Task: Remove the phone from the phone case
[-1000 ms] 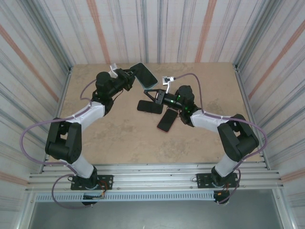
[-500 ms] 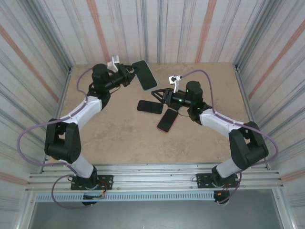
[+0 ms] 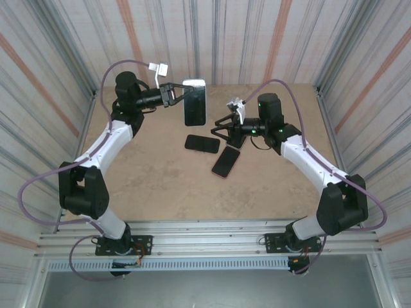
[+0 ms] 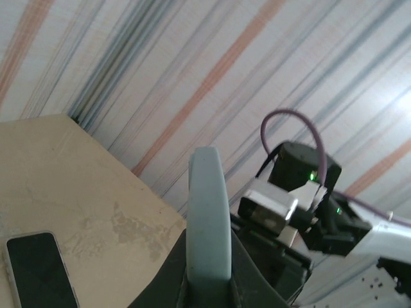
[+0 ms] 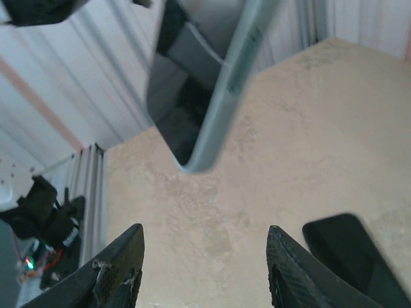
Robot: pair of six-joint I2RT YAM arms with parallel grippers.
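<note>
Phone case (image 4: 207, 212), phone (image 3: 194, 106) inside, held aloft by left fingers (image 4: 164, 282).

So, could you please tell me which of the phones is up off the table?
The phone in the pale green case, held in the jaws of the left gripper; the black phone and the red-edged phone lie flat on the table.

We record a tan, stone-patterned table (image 3: 148, 186) with a metal rail (image 3: 205, 240) along its near edge. Three items lie flat on it near the centre. A dark phone (image 3: 202, 143) lies crosswise, screen up. A second phone (image 3: 225, 161) with a reddish rim lies angled, just nearer and to its right. Their corners sit close together, and we cannot tell whether they touch.
</note>
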